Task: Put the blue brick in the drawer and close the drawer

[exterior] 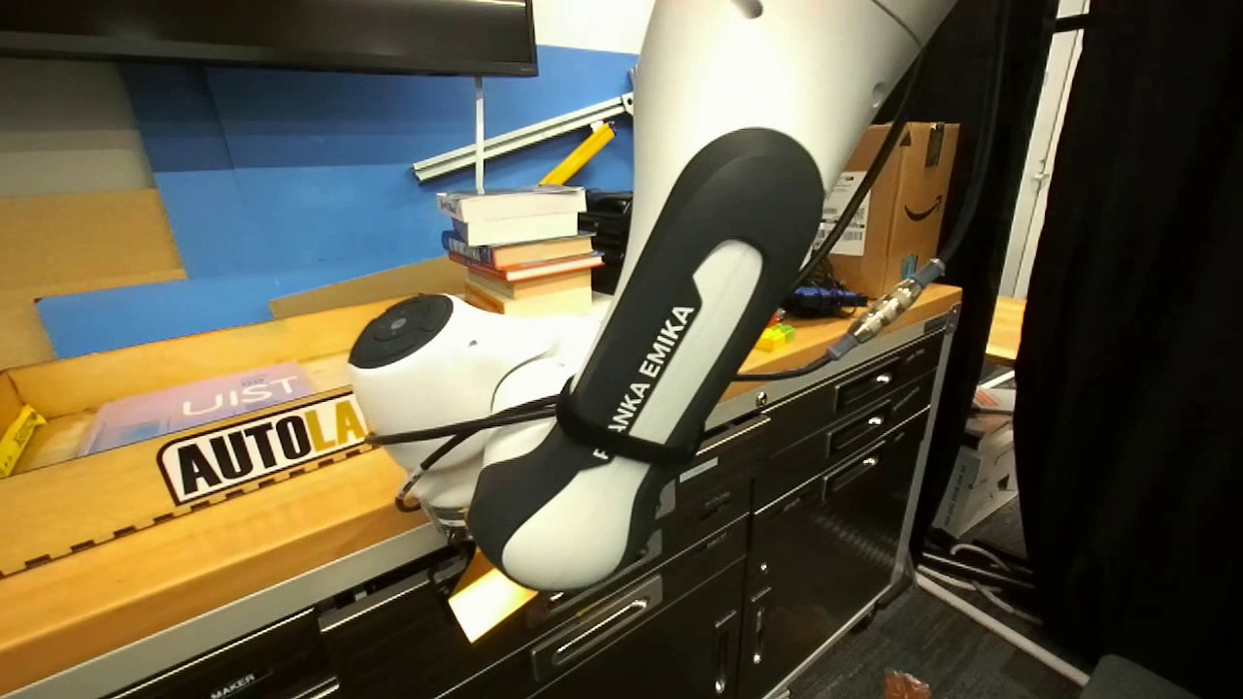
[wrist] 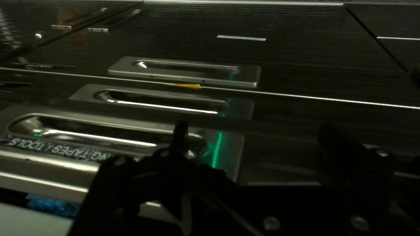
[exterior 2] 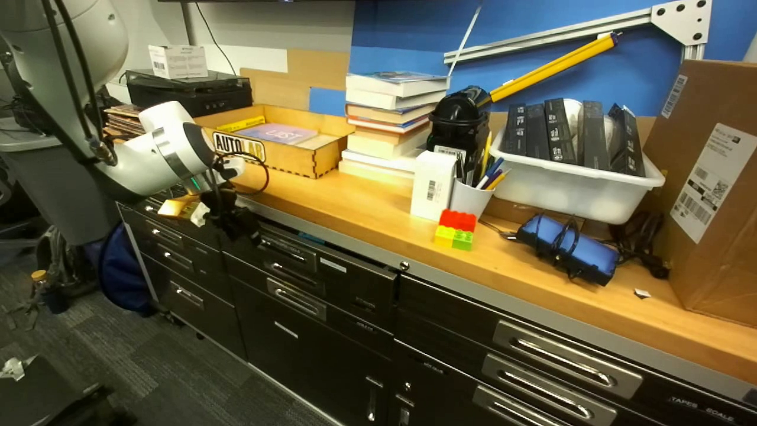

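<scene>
The drawer (exterior 2: 361, 284) is the top wide one with a black front. It stands slightly out from the cabinet, with a narrow dark gap along its top. Its handle and label show in the wrist view (wrist: 108, 126), and part of its front shows in an exterior view (exterior: 714, 485). A blue textured thing (wrist: 52, 205) shows in the gap and also in an exterior view (exterior 2: 312, 238); I cannot tell whether it is the blue brick. No blue block can be made out elsewhere. My gripper (wrist: 256, 137) is open and empty at the drawer front, pointing down (exterior 2: 239, 228). The arm hides it in an exterior view.
On the worktop (exterior 2: 337, 198) stand a wooden box (exterior 2: 284, 163), a book stack (exterior 2: 387, 118), a pen cup (exterior 2: 470, 198), a red, yellow and green brick stack (exterior 2: 456, 228), a white bin (exterior 2: 568, 189) and a cardboard box (exterior 2: 709, 195). More drawers (exterior 2: 562, 361) lie alongside.
</scene>
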You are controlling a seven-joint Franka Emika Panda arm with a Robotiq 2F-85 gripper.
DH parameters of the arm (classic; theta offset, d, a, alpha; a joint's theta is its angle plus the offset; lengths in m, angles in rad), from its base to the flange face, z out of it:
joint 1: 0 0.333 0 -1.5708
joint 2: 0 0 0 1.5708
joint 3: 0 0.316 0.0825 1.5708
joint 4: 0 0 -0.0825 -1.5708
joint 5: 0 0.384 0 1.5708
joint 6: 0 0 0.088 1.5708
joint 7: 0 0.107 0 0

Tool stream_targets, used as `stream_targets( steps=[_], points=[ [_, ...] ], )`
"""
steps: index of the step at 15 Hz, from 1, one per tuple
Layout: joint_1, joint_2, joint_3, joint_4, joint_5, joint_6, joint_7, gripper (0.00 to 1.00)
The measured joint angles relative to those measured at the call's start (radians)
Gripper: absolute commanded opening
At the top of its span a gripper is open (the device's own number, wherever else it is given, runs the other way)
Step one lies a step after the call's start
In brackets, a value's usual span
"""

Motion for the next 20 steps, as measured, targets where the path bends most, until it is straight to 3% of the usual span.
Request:
stream_targets(
  steps=[5, 11, 14, 20],
  points=[
    [0.051, 0.039, -0.038, 0.073, 0.000, -0.016, 0.018, 1.00],
    [0.052, 0.017, -0.036, 0.042, 0.027, -0.027, -0.011, 1.00],
    [0.009, -0.077, -0.019, -0.079, 0.119, -0.069, -0.148, 1.00],
    [-0.104, -0.366, 0.002, -0.268, 0.381, -0.342, -0.530, 1.00]
  ],
)
